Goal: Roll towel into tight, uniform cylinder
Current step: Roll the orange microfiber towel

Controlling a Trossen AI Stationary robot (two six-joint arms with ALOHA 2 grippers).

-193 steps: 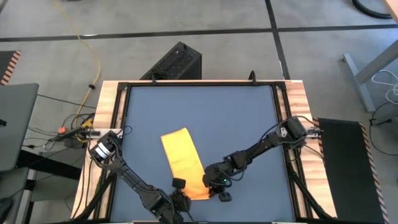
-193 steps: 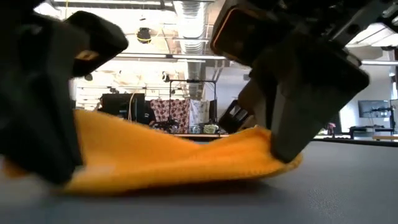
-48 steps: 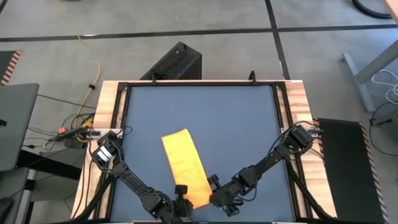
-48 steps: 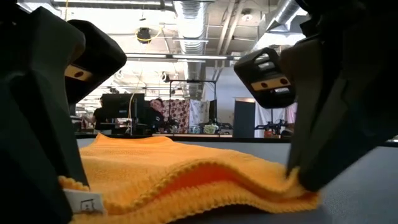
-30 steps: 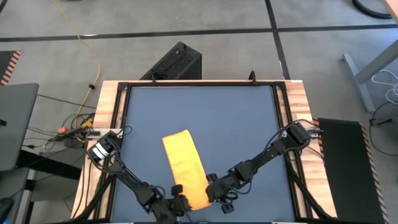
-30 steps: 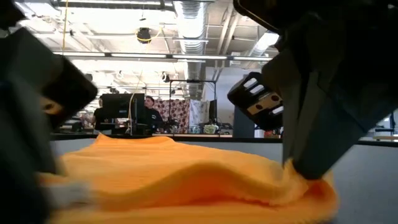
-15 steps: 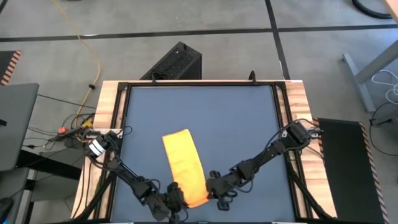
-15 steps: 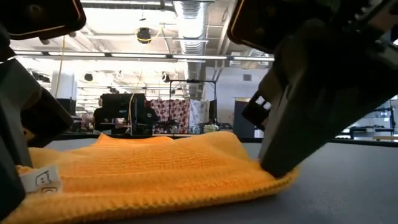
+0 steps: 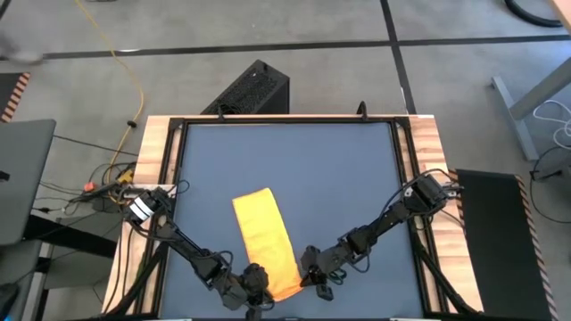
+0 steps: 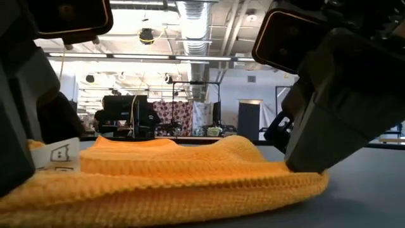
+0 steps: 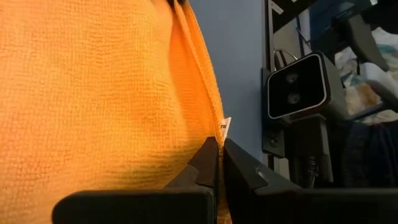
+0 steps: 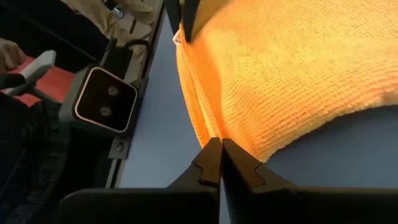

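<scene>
1. The towel (image 9: 264, 240) lies as a folded strip on the tabletop (image 9: 339, 169). From the tabletop's centre it sits toward 7 o'clock, and it runs from about 11 o'clock down to its near end at about 5 o'clock.

2. Both arms meet at this near end, I think because a roll must start from one short edge with both corners held evenly.

3. The left hand (image 9: 252, 278) is at the 9 o'clock corner of the near edge. In the left wrist view its fingers (image 11: 208, 163) are together, with the towel's edge pinched between their tips beside a small white label (image 11: 222, 127).

4. The right hand (image 9: 309, 267) is at the 3 o'clock corner of the same edge. In the right wrist view its fingers (image 12: 211, 162) look pressed together on a fold of the cloth, so it seems clamped on the towel.

5. In the low view the near edge is thick and layered but not yet a cylinder, so I judge the rolling is only at its beginning.

6. The two grips stand nearly level with each other. This matters, because an uneven pull would give a slanted, loose roll.
</scene>
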